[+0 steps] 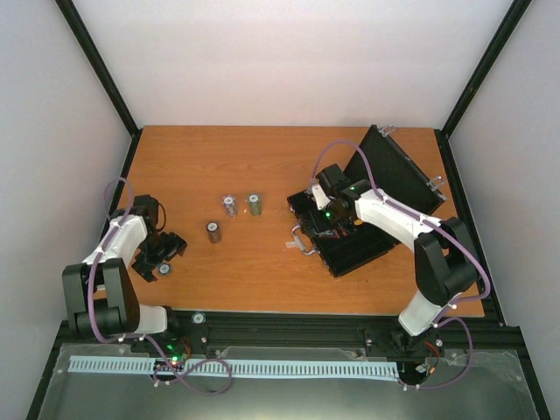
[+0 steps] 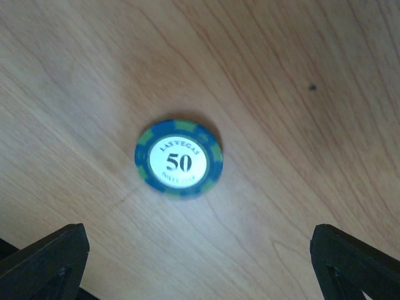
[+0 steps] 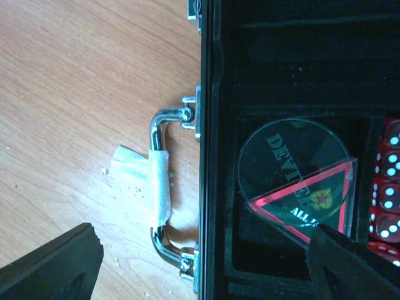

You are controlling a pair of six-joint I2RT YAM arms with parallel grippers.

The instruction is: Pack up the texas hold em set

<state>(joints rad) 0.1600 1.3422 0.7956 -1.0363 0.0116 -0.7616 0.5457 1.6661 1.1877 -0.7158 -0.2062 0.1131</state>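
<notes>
Chip alert: a blue Las Vegas 50 chip (image 2: 179,159) lies flat on the table (image 2: 300,62), at five o'clock of the left gripper (image 2: 199,240). Its jaws are spread wide and empty, wrist pitched down. At three o'clock the open case (image 1: 363,254) has its lid (image 1: 398,171) propped back for access. The right gripper (image 3: 206,237), elbow bent, hovers spread and empty over the dealer disc (image 3: 281,150) and red dice (image 3: 389,181). Three chip stacks (image 1: 229,205) wait mid-table.

The black case (image 1: 359,254) lies open on the bench, its lid (image 1: 398,171) raised. A clear disc (image 3: 290,156) and red dice (image 3: 389,187) sit inside. Three chip stacks (image 1: 229,206) stand to its left, and a blue 50 chip (image 2: 179,159) lies flat.
</notes>
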